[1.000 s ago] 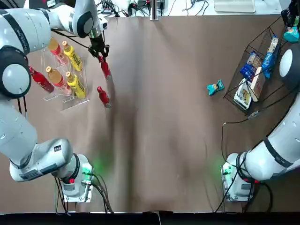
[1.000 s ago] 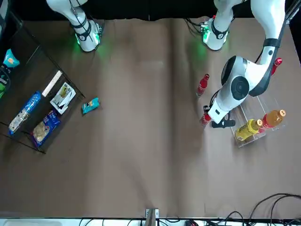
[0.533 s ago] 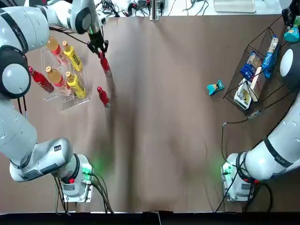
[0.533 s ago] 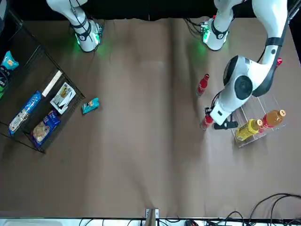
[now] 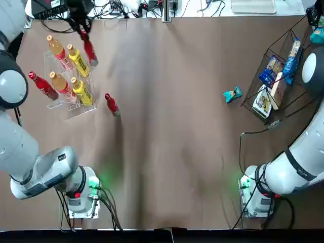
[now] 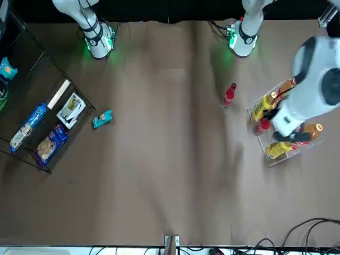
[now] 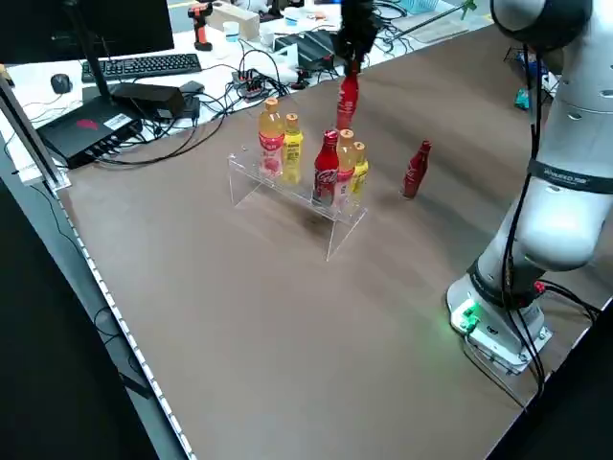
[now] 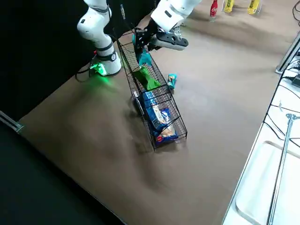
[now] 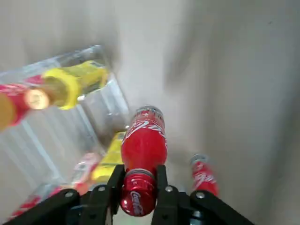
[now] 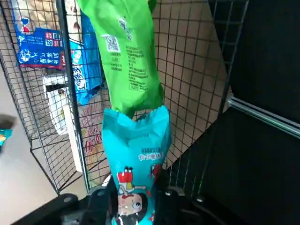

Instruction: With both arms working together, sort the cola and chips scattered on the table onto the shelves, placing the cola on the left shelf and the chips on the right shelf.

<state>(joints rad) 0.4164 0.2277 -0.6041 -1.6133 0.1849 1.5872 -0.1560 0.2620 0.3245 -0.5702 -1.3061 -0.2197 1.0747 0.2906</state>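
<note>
Cola bottle, slim, red and glossy (image 9: 144,145), is clasped at its cap end by the left gripper (image 9: 140,174), whose two dark fingers are closed down to the cap's width. Half a second ago that gripper was out over the table; now it has brought the bottle across to the far edge of the left shelf, a clear acrylic stepped rack (image 5: 81,112). It is raised, so lowering and release seem to remain. One red-capped cola (image 7: 327,168) already stands on the rack with the orange-drink bottles (image 7: 271,149) and yellow-labelled bottles (image 7: 292,153); another small red cola (image 5: 112,104) stands on the table nearby

At the right shelf, a black thin-wire basket (image 10: 67,61), the right gripper (image 10: 137,185) pinches a crinkled teal-blue packet (image 10: 136,154) beside a bright green packet (image 10: 126,61). One more teal packet (image 5: 233,94) lies on the table, left to sort
</note>
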